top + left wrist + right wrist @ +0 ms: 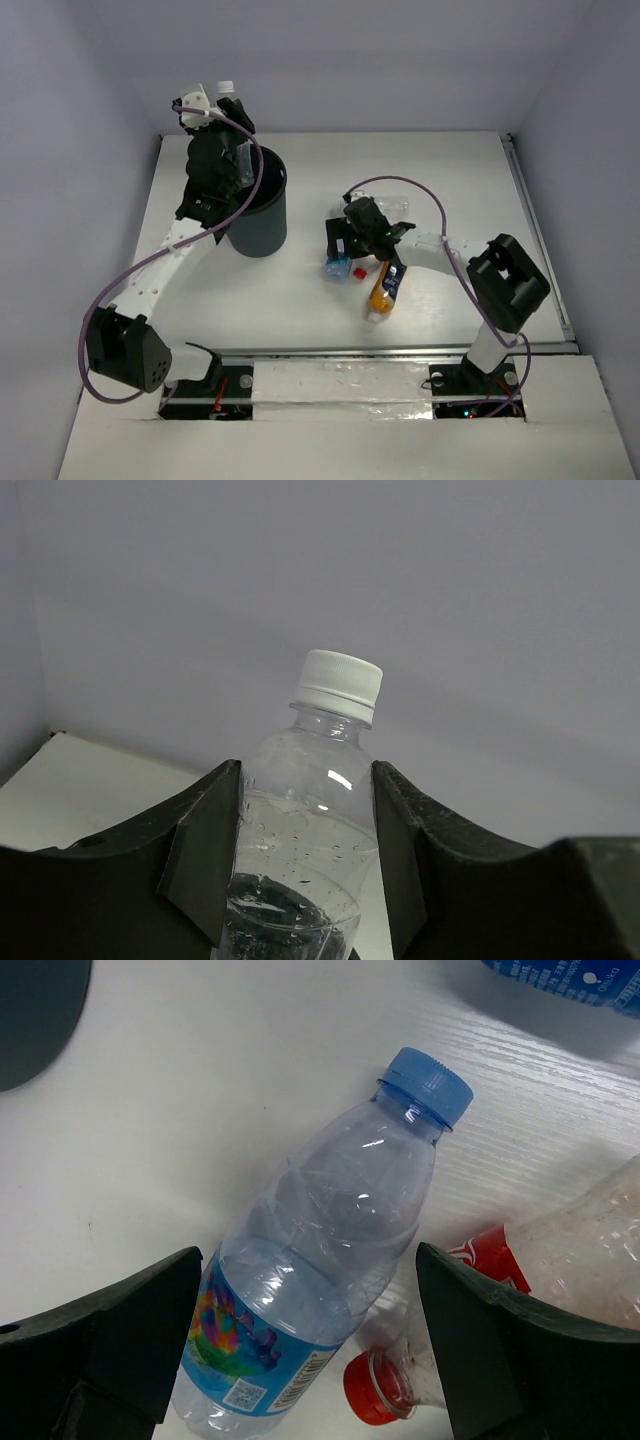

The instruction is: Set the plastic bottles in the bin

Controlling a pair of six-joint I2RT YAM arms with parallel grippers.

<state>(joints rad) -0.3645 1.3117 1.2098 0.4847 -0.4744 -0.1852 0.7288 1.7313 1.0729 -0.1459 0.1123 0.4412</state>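
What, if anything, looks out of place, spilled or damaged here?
Nothing spilled or broken. The clear blue-capped plastic bottle, the red-capped clear bottle and the orange plastic bottle lie on their sides, clustered on the white table; the dark round plastic bin stands upright. The left jaws grip a white-capped clear bottle.

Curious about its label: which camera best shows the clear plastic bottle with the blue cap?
Right wrist: the clear blue-capped plastic bottle fills it, label visible. Top shows only a blue sliver; left wrist, nothing.
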